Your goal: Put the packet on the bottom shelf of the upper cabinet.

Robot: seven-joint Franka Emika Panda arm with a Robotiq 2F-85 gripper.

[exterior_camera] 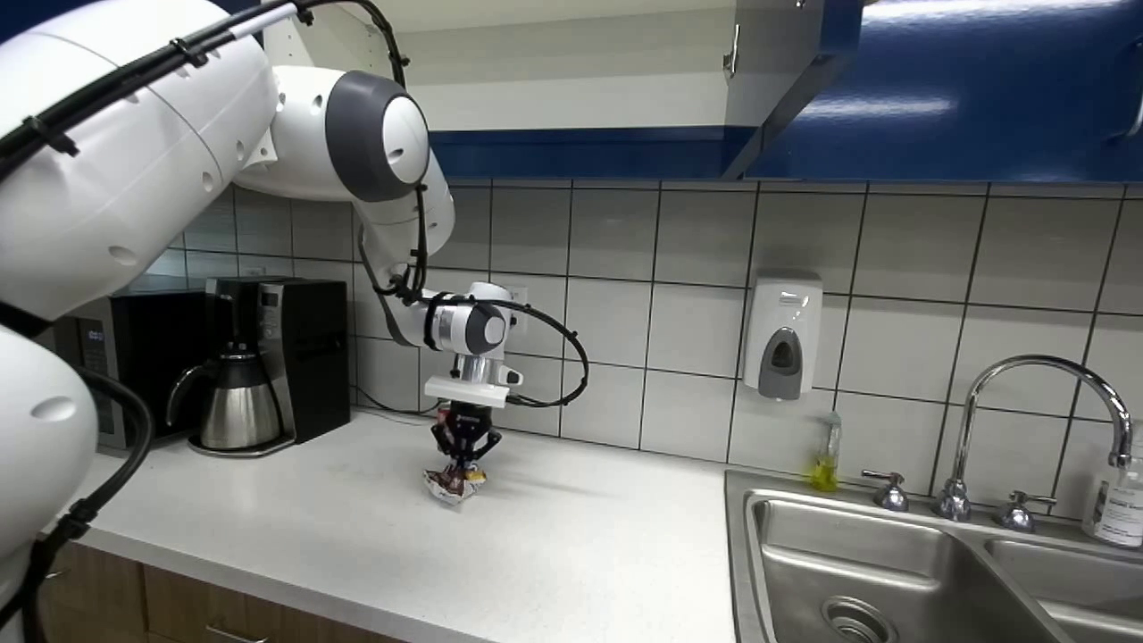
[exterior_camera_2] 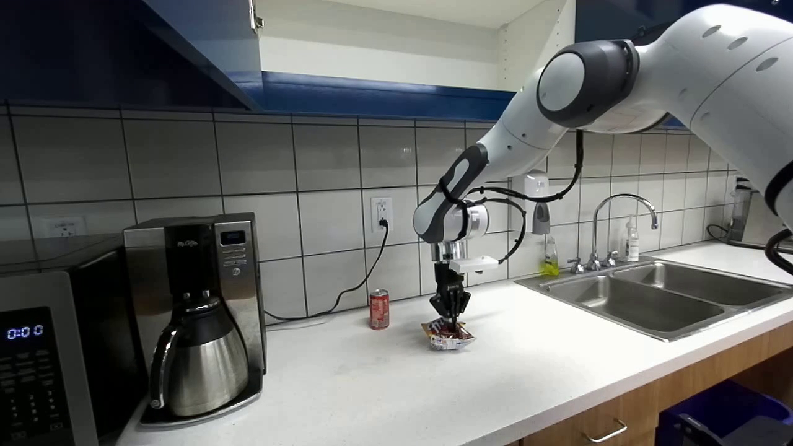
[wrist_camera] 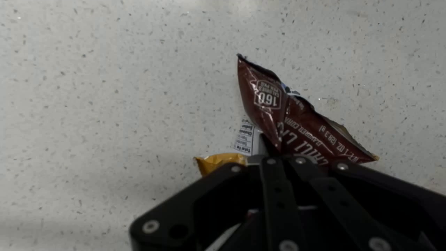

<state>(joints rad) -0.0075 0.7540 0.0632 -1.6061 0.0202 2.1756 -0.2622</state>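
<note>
I've got the Robotiq gripper (exterior_camera_2: 453, 323) pointing down, jaws almost together, pinching the crumpled brown chili-flavored corn-snack packet (wrist_camera: 312, 130). The packet is at the speckled pale countertop (exterior_camera: 580, 545); whether they touch, I can't tell. Near it a red soda can (exterior_camera_2: 379, 310) stands upright by the tiled wall (exterior_camera_2: 328, 220), between the Mr. Coffee maker (exterior_camera_2: 238, 285) and the steel double sink (exterior_camera: 743, 554). Overhead, the glossy blue upper cabinet (exterior_camera_2: 384, 97) stands open.

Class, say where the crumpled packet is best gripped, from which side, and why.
Probably the bunched middle of the packet, from straight above: creases gather there into a pinchable ridge, while its corners flare outward, close to the counter. The gripper, pointing down, pinches it there.
</note>
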